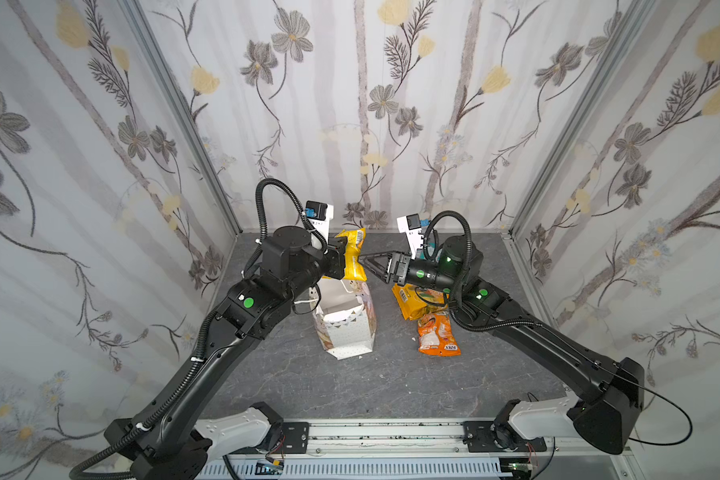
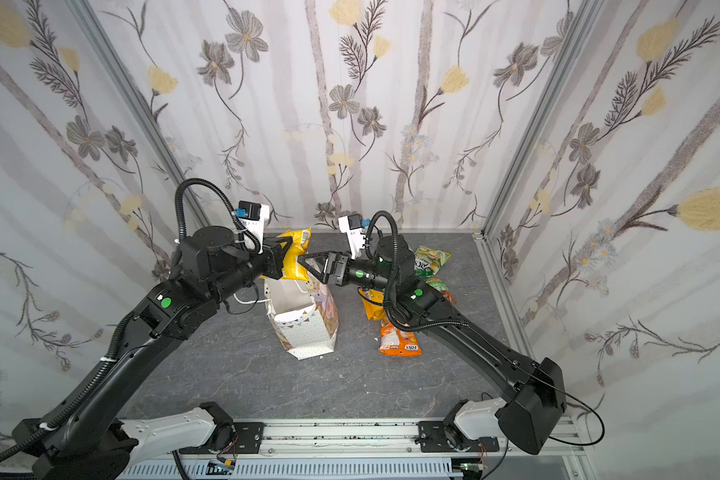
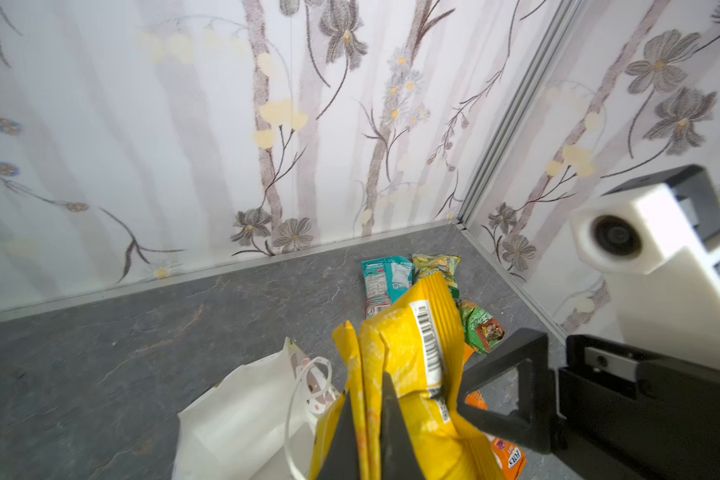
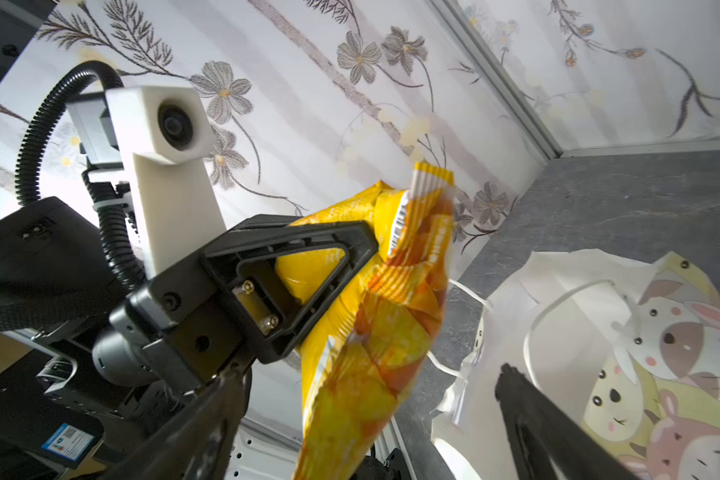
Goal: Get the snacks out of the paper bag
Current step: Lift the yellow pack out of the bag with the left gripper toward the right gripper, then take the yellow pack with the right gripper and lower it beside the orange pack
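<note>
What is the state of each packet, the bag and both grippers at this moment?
left gripper: shut on the yellow packet.
yellow packet: held in the air, out of the paper bag.
right gripper: open, tips beside the yellow packet.
paper bag: upright, mouth open.
orange packet: lying flat.
orange-yellow packet: lying, partly under the right arm.
teal packet: lying flat.
green packets: both lying.

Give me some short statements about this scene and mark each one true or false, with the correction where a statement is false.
1. The left end effector grips the yellow packet. True.
2. The right end effector is shut. False: its jaws stand open near that packet.
3. The paper bag lies flat. False: it stands upright, mouth open.
4. An orange packet lies on the table, outside the bag. True.
</note>
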{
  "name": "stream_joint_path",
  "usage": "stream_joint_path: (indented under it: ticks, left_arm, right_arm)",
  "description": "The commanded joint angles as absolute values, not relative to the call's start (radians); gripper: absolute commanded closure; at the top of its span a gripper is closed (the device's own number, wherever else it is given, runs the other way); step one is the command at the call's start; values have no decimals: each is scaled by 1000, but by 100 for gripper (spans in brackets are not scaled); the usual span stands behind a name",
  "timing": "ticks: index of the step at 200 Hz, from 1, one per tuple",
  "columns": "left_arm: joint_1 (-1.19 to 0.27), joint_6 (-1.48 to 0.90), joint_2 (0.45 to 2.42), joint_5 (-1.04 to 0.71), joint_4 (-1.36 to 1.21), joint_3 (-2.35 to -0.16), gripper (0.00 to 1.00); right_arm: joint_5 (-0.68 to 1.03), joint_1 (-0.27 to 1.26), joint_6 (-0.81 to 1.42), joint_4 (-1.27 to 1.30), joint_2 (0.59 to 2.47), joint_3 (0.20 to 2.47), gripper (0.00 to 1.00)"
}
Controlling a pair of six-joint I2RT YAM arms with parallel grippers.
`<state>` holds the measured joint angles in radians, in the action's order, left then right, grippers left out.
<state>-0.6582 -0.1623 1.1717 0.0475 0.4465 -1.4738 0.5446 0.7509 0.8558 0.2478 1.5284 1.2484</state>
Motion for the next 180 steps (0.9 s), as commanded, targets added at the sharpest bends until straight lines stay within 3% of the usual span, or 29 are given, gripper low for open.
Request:
stream_joint_path:
  ticks: [1, 33, 60, 85, 129, 180]
  left_arm:
    - [-670, -167, 1198, 24, 344, -1486, 100]
    - [-684, -179, 1222, 18, 332, -1491, 100]
    - [-686, -185, 1225, 23, 340, -1497, 85]
    - [-686, -187, 1222, 22, 364, -1514, 61]
    - [-686, -184, 1194, -20, 437, -1531, 1]
    - [-687, -129, 1169, -241, 514, -1504, 0]
  right_arm:
    - [605, 753, 912, 349, 1552, 1257, 18]
    - [587, 751, 914, 351, 1548, 1258, 54]
    - [565, 739, 900, 344, 1524, 1245, 70]
    - [557, 709, 900, 346, 1497, 1218, 83]
    - [537, 616, 893, 319, 1401, 1128, 90]
    - [476, 448, 889, 206, 1169, 881, 90]
